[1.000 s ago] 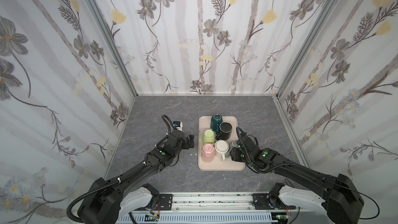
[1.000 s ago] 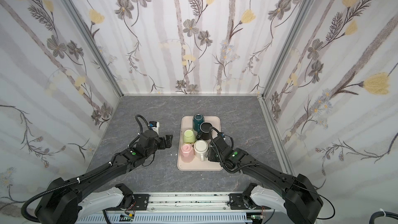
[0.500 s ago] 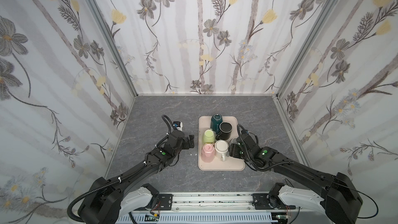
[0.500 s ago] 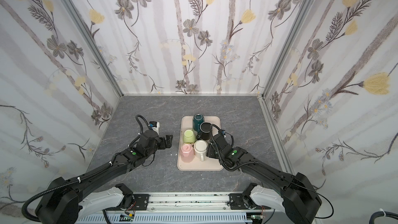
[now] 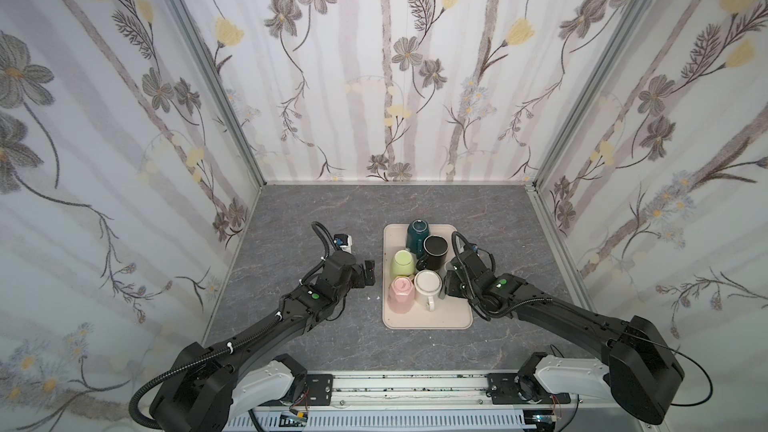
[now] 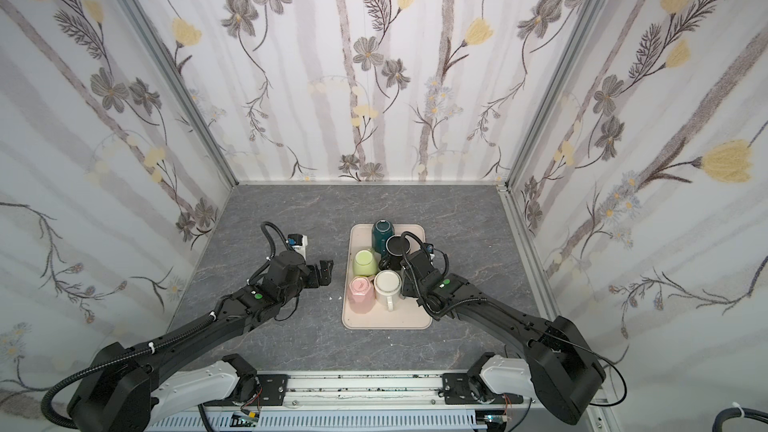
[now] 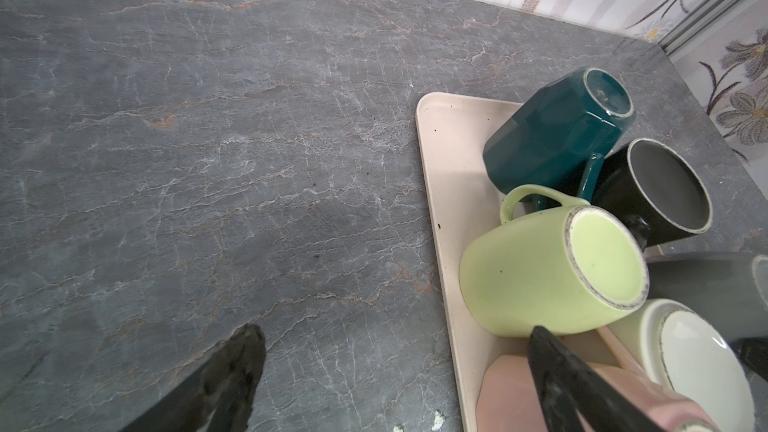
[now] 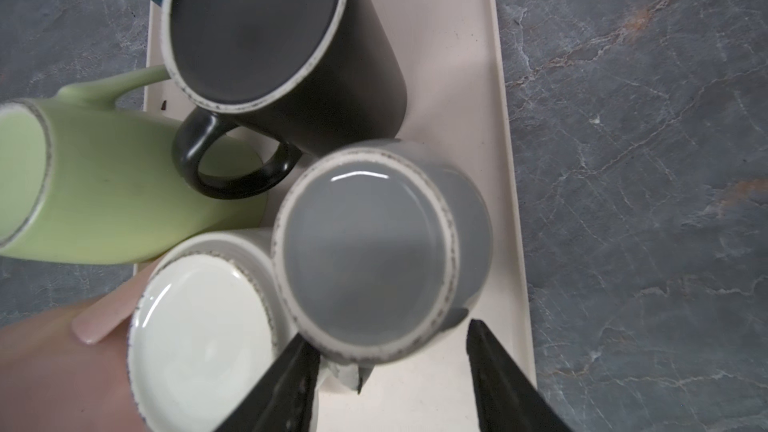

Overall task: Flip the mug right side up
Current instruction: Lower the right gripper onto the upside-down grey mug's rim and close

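A beige tray (image 5: 428,317) holds several mugs. The grey mug (image 8: 374,251) stands base up at the tray's right side, mostly hidden under my right arm in both top views. My right gripper (image 8: 390,338) is open over it: one finger (image 8: 291,376) touches its side and the other stands apart. The grey handle stub (image 8: 345,374) lies between them. My left gripper (image 7: 395,331) is open and empty above the tabletop, left of the tray, near the pink mug (image 5: 401,292).
The teal mug (image 5: 417,232), green mug (image 5: 404,263), white mug (image 5: 428,284) and pink mug stand base up; a black mug (image 5: 435,249) crowds against the grey one. Grey tabletop (image 5: 311,222) spreads left of and behind the tray. Patterned walls enclose three sides.
My right gripper has crept toward the back along the tray's right side, over the grey mug. The left arm has not moved.
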Tool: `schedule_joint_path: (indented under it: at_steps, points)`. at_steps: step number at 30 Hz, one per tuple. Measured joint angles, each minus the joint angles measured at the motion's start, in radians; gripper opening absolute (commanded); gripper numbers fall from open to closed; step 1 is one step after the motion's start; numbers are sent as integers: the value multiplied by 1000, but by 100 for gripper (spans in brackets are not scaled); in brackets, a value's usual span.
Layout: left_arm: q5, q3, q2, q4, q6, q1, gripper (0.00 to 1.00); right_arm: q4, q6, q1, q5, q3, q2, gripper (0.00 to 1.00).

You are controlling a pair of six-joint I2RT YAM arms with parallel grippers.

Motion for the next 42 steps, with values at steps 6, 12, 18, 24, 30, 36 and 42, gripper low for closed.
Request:
schedule_joint_path:
  at_steps: [6, 12, 18, 24, 30, 36, 42]
  points:
    - [0, 0, 3, 0, 0, 0, 100, -29, -8, -5, 18, -3, 0, 58]
    - [1, -2, 3, 0, 0, 0, 100, -66, -18, -8, 40, -5, -9, 50]
    - [4, -4, 3, 1, 0, 0, 100, -74, -29, -9, 40, 3, 2, 45]
    - [9, -7, 3, 1, -4, 0, 100, -89, -34, -9, 40, 25, 21, 42]
    - [12, -11, 6, 2, -9, 0, 100, -113, -61, -9, 48, 68, 51, 36]
    - [19, -12, 12, 5, -17, 0, 100, -131, -89, -18, 55, 88, 76, 32]
    - [27, -12, 26, 14, -23, 0, 100, -145, -117, -37, 55, 97, 90, 31]
